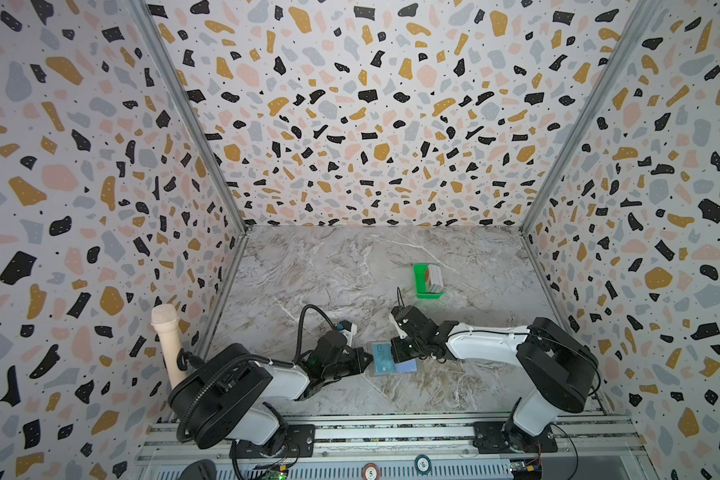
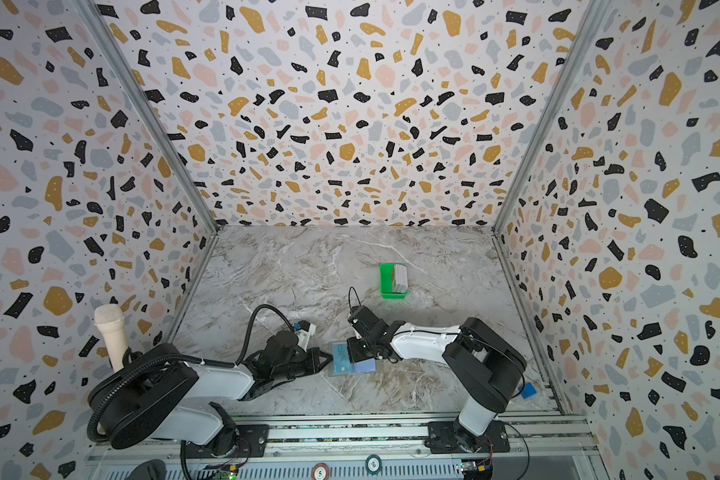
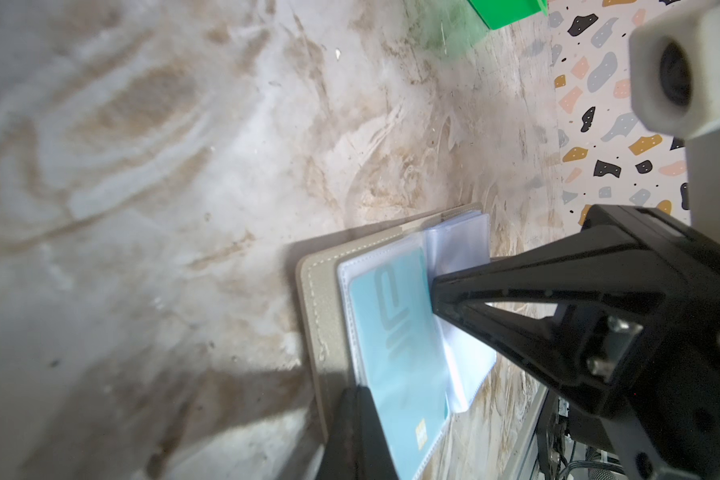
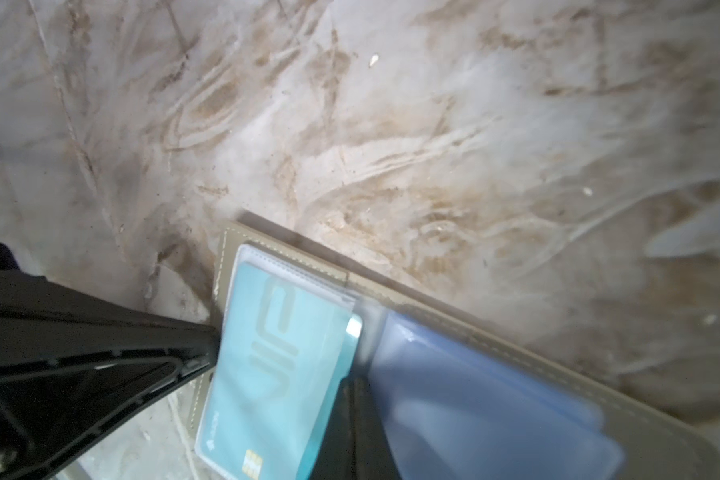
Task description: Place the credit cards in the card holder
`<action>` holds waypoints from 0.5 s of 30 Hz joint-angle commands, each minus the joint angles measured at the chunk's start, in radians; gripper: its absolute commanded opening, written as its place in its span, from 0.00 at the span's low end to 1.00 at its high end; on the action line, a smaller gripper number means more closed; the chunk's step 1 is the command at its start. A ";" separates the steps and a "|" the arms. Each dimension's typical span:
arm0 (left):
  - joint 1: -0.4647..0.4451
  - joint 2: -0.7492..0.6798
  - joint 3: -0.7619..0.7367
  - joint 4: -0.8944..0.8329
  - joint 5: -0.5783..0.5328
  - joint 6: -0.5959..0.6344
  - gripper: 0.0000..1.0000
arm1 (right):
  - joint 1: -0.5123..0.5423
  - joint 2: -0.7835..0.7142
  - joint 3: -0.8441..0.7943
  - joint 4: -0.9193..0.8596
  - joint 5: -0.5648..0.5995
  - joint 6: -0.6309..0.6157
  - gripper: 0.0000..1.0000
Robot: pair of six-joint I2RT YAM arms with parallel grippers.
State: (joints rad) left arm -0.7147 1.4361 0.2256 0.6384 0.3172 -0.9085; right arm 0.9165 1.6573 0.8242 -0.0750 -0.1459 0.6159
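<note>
The grey-taupe card holder (image 1: 371, 372) (image 3: 321, 299) (image 4: 516, 345) lies open on the marble near the front middle. A teal card (image 1: 380, 357) (image 3: 395, 332) (image 4: 275, 353) sits in its left clear pocket, one long edge still showing at the fold. Empty bluish clear sleeves lie in the right half. My left gripper (image 1: 368, 357) (image 3: 360, 392) is shut, its tip on the holder's left edge. My right gripper (image 1: 393, 353) (image 4: 354, 386) is shut too, its tip at the fold against the teal card's edge. More credit cards (image 1: 435, 279) (image 2: 400, 277) stand farther back.
A bright green tray (image 1: 422, 282) (image 2: 387, 282) holds the standing cards behind the right arm. A beige microphone (image 1: 167, 345) leans at the left wall. Patterned walls close in three sides, and a metal rail (image 1: 391, 432) runs along the front.
</note>
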 commanded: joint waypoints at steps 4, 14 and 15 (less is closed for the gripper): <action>0.026 -0.038 -0.002 -0.024 0.033 0.005 0.00 | 0.015 -0.008 0.001 -0.028 0.010 0.012 0.00; 0.018 -0.217 0.085 -0.183 0.000 0.059 0.08 | 0.012 -0.169 0.014 -0.120 0.084 -0.031 0.26; -0.007 -0.185 0.103 -0.182 -0.004 0.066 0.08 | 0.006 -0.171 0.017 -0.141 0.098 -0.043 0.32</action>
State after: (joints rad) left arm -0.6895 1.2137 0.2882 0.4847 0.3233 -0.8780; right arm 0.9276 1.5272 0.8238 -0.1410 -0.0967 0.6048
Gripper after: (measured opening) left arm 0.080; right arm 0.285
